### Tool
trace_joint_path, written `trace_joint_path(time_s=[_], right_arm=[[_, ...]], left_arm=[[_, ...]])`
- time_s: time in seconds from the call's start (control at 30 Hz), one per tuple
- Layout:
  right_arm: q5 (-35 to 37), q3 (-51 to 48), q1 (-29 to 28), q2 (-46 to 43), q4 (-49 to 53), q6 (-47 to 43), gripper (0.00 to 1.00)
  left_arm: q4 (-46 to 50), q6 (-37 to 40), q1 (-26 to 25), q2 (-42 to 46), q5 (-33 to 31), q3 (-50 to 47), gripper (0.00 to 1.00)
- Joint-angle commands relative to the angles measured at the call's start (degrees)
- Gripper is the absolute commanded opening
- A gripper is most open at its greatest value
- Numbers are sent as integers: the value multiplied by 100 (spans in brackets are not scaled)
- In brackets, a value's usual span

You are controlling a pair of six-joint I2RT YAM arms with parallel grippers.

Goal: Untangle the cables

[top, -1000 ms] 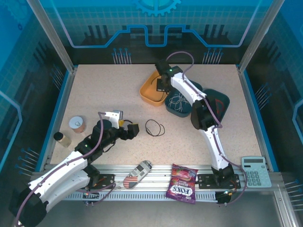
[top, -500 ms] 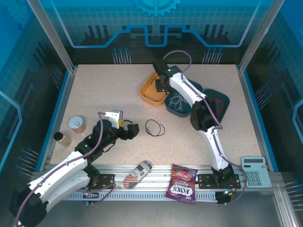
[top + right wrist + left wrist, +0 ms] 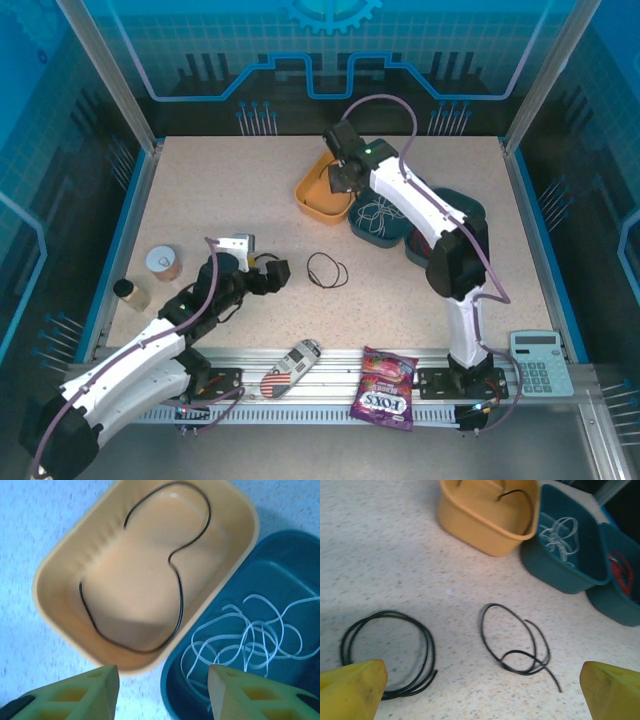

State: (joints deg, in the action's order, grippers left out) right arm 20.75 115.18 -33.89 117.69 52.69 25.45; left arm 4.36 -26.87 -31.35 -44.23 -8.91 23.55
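Right wrist: black cable (image 3: 180, 597) beyond jaws

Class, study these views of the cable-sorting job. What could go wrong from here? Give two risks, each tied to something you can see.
The black cable in the yellow bin rides up its walls in a springy loop and might slip over the rim. On the table, the coiled black cable and the looser black loop lie side by side before the open left gripper; one grab could catch both and retangle them.
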Motion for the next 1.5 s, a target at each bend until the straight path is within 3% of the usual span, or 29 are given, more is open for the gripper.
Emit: trace_joint_path(time_s=[0.0,0.17,0.33,0.67,0.97,1.33,1.47], right_arm=[[-127,-906,-278,-676,-459,-143,53],[-392,-2326,-628,-1623,-1118,-14,62],[-441,-3283,-833,-2099,-1227,478,63],[-589,-3908,-1042,-1658,-954,1373,65],[-616,-3766,-1062,-956,-989,1428,49],[-862,-3444,-1127,-503,-1086,1182,40],[-898,-3374,-1137,-438,-1117,1052,32]], left_arm=[[749,-358,8,-175,-720,382,99],[1005,-679,222,-500,-659,587,99],[905,-861,471,-908,-276,701,99],[172,-937,522,-1424,696,791,99],[-547,-1411,451,-1970,1401,724,99],[-303,-1567,461,-1926,1030,607,99],[-208,-1584,474,-1879,896,598,99]])
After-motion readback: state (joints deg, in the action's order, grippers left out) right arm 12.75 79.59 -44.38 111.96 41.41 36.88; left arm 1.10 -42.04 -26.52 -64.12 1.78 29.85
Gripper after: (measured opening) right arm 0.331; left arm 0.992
